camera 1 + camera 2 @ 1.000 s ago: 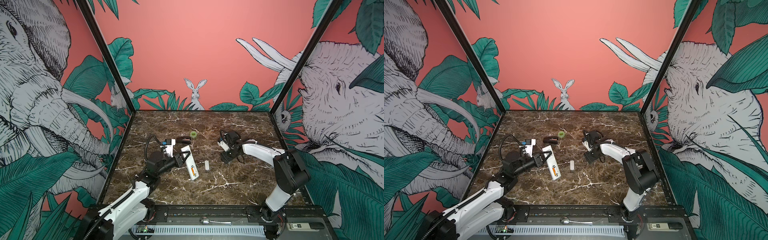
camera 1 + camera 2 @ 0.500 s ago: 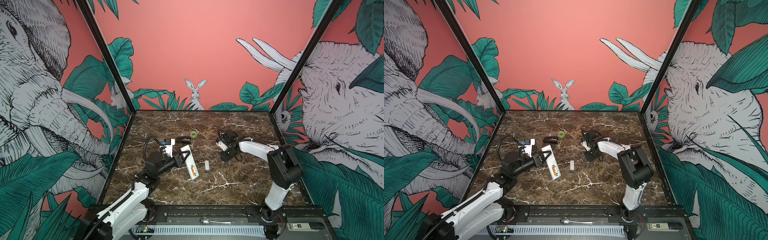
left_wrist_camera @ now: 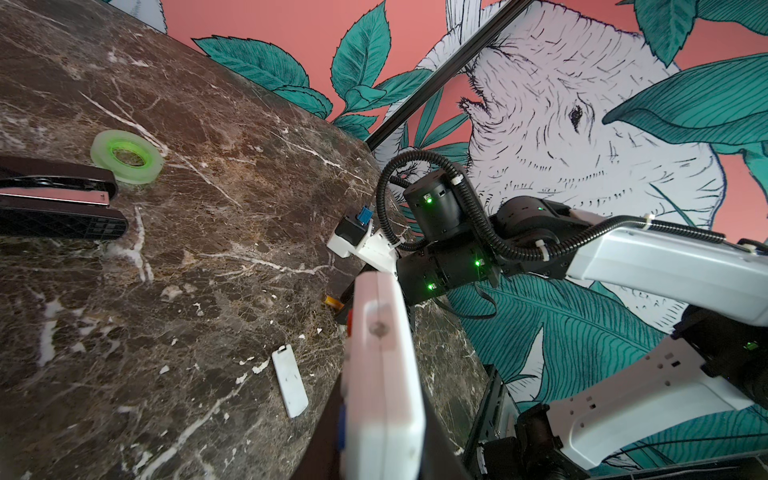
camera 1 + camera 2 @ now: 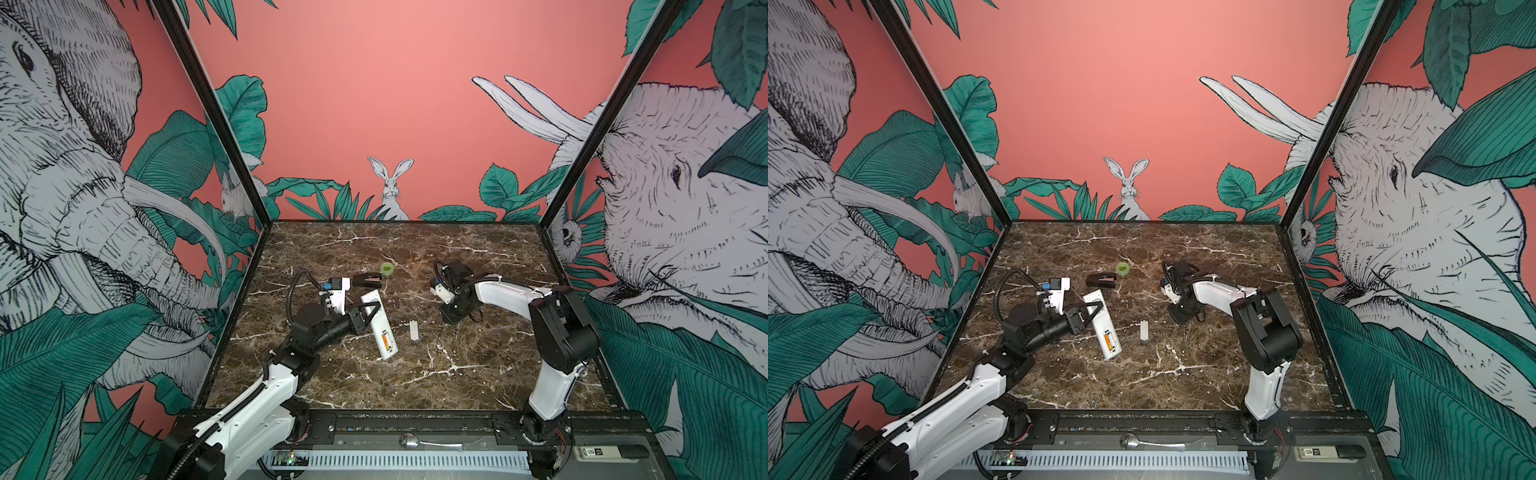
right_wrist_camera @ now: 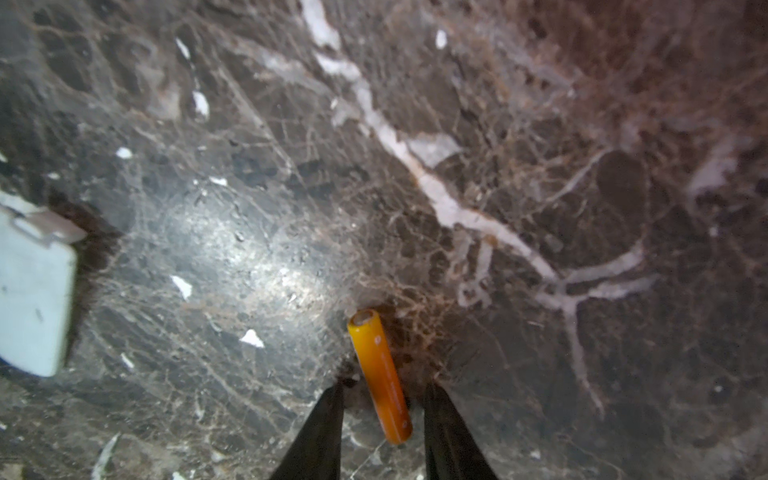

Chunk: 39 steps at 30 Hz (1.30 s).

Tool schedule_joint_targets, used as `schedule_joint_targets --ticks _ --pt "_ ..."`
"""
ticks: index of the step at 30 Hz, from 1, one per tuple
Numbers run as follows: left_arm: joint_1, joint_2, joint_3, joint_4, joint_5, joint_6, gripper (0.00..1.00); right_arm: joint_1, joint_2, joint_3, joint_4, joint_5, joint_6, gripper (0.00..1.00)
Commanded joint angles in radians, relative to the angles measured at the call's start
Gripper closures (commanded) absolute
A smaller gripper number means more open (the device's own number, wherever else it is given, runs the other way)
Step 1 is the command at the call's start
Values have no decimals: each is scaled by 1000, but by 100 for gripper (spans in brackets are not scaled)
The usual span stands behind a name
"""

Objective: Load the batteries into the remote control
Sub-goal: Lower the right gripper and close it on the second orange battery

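Now — left gripper (image 4: pixel 374 311): clamps remote control (image 4: pixel 381 329) | right gripper (image 5: pixel 384 388): narrow, straddling battery (image 5: pixel 376 361)

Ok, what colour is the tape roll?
The tape roll is pale green, clearest in the left wrist view.

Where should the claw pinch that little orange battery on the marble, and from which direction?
Probably pinch the battery across its middle, coming straight down from above. It lies flat on the marble, so only its long sides are free, and the right claw straddles it, a finger on each side.
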Motion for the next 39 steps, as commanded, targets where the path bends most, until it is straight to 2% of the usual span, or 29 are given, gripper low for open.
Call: schedule_joint_targets --ticks 1,12,27,39 --pt "3 -11 26 32 9 -1 100 -4 11 15 -40 -6 -11 67" --pt "2 -19 20 35 1 -10 100 -3 12 8 -44 3 -15 76" --pt "3 -16 12 53 -14 -29 100 16 1 2 -43 4 -24 93" --pt "3 -7 -14 105 -41 -78 100 87 -165 -46 -4 11 15 97"
